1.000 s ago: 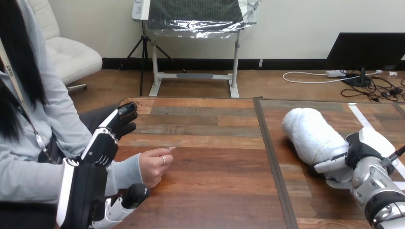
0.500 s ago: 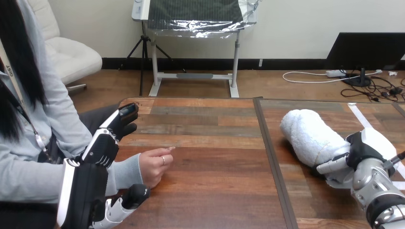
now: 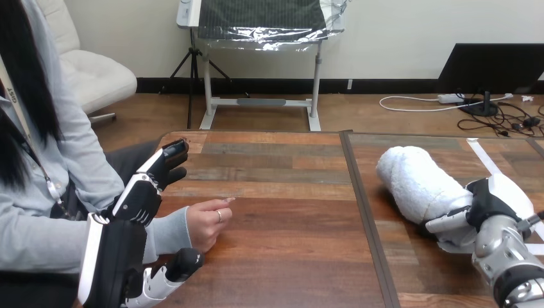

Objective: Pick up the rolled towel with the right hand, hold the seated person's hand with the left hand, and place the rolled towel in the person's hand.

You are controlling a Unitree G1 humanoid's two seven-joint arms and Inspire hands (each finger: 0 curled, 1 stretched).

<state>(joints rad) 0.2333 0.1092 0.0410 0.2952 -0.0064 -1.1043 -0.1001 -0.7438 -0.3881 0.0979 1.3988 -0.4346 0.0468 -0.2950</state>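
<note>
- The right robot hand (image 3: 480, 212) grasps the near end of the rolled towel (image 3: 417, 179). One finger curls under the roll and the palm sits against its end.
- The rolled towel is on the right half of the table (image 3: 289, 256), angled away from us and well apart from the person's hand (image 3: 206, 223). We cannot tell whether it is clear of the wood.
- The left robot hand (image 3: 142, 196) is released and grasps nothing. Its fingers (image 3: 168, 159) are straight above the person's sleeve (image 3: 168, 232), and its thumb (image 3: 183, 262) is low on the near side.
- The person's hand rests on the table left of centre, loosely curled, with the palm not turned up.
- We judge the step in hand to be lifting the towel.
- The grip is at one end, so the free end will likely sag. We would raise it slowly, keep the roll level, and clear the dark seam (image 3: 360, 205) before crossing left.
- We would squeeze only enough to hold it, as a soft roll can loosen or unroll.
- We judge the left robot hand should close gently round the person's hand, not the sleeve, before the towel arrives.
</note>
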